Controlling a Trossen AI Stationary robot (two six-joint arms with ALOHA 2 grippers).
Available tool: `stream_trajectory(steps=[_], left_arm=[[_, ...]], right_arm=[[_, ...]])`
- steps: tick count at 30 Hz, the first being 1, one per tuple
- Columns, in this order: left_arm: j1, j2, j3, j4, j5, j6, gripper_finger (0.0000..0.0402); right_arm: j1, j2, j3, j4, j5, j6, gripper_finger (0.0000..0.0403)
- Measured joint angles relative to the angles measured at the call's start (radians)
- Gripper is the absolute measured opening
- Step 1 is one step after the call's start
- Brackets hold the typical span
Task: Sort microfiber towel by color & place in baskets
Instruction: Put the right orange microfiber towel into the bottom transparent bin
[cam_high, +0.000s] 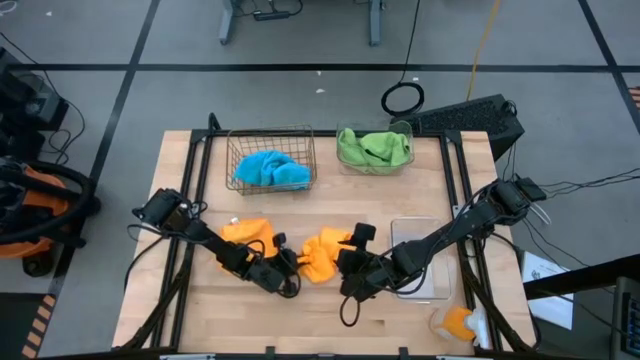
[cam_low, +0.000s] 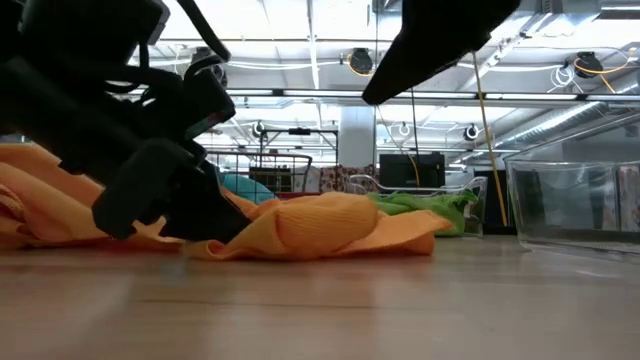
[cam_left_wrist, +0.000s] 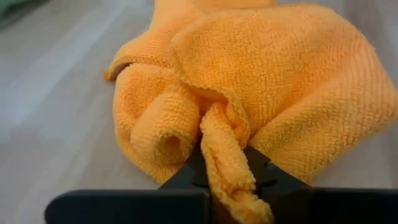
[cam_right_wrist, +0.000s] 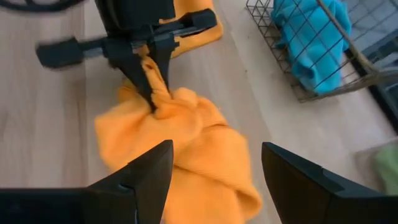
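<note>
An orange microfiber towel (cam_high: 325, 255) lies crumpled on the table's middle. My left gripper (cam_left_wrist: 227, 171) sits low at its left side, shut on a bunch of it; the right wrist view shows the same left gripper (cam_right_wrist: 151, 87). My right gripper (cam_right_wrist: 214, 158) is open above the towel's right part (cam_right_wrist: 205, 155), one finger on either side, touching nothing. A second orange towel (cam_high: 248, 233) lies on the table under my left arm. The wire-grid basket (cam_high: 300, 135) holds a blue towel (cam_high: 270, 170). A clear bin (cam_high: 405, 128) holds a green towel (cam_high: 372, 148). My left gripper pinches a bunched fold (cam_left_wrist: 224, 149) at the orange towel's left edge between its two fingers (cam_right_wrist: 140, 74). The fingers come at a slant from the table's left. Several layers are gathered in the pinch. The rest of the towel (cam_low: 320, 225) lies slack on the table.
An empty clear bin (cam_high: 425, 228) stands on the table's right part, under my right arm. A further orange cloth (cam_high: 455, 322) sits at the near right corner. Bare wood lies along the near edge (cam_high: 300, 325) and between the towels and the far baskets.
</note>
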Motion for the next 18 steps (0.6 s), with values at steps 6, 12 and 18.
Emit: stream_trajectory(steps=[6, 12, 18], left_arm=[[-0.007, -0.034, -0.005, -0.015, -0.054, 0.091, 0.0039], [-0.026, -0.123, -0.006, 0.006, -0.071, 0.25, 0.0031], [-0.04, -0.181, -0.004, 0.034, -0.088, 0.477, 0.0033]], right_arm=[[0.0, 0.0, -0.099, 0.193, -0.013, 0.019, 0.0238], [-0.021, 0.001, -0.21, 0.42, -0.085, -0.001, 0.0264], [-0.055, 0.001, -0.293, 0.58, -0.113, -0.019, 0.0308]])
